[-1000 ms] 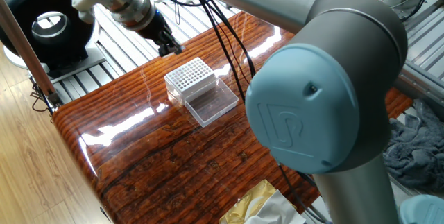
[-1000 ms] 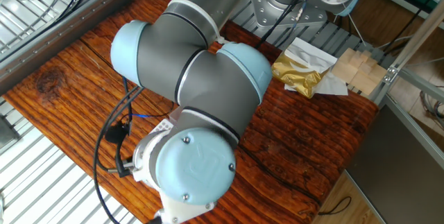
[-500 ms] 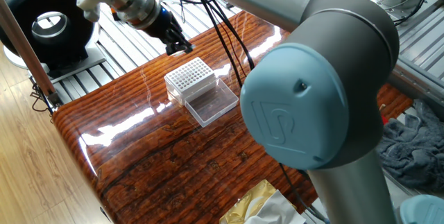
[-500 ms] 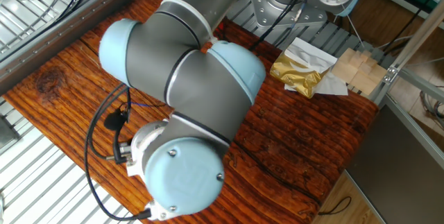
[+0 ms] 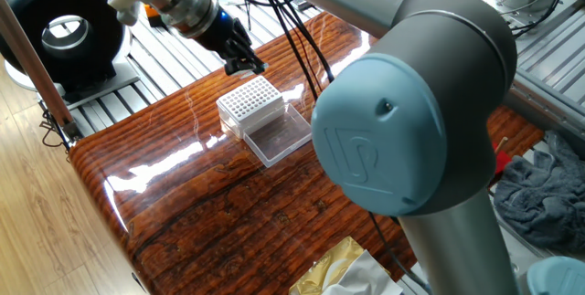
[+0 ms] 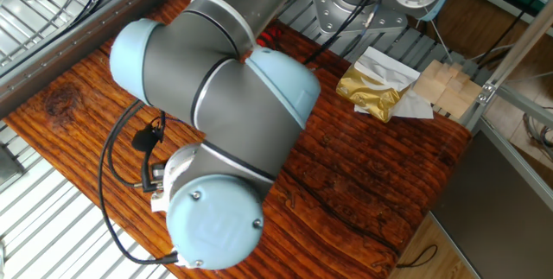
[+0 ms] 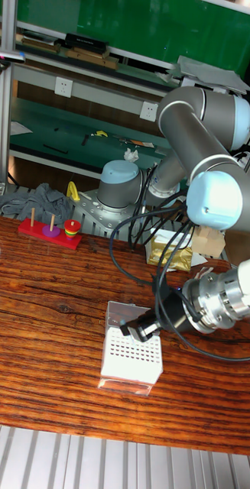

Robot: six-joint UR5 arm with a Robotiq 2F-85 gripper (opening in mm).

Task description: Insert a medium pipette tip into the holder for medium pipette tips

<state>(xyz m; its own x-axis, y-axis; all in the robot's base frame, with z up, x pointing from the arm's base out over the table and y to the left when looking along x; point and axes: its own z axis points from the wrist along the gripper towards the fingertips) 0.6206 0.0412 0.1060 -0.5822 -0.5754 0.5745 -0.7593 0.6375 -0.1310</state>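
The holder for medium pipette tips (image 5: 250, 100) sits mid-desk (image 5: 201, 213), lid open beside it. The gripper (image 5: 247, 60) hovers at its far edge; I can't tell whether its fingers pinch a tip. Slight misalignment could jam against the grid.

Glossy dark woodgrain surface (image 5: 210, 213) with glare; light wood floor (image 5: 37, 231) beside it. Green wall (image 7: 102, 27), metal-frame shelf (image 7: 56, 114), white wall socket (image 7: 62, 86) behind.
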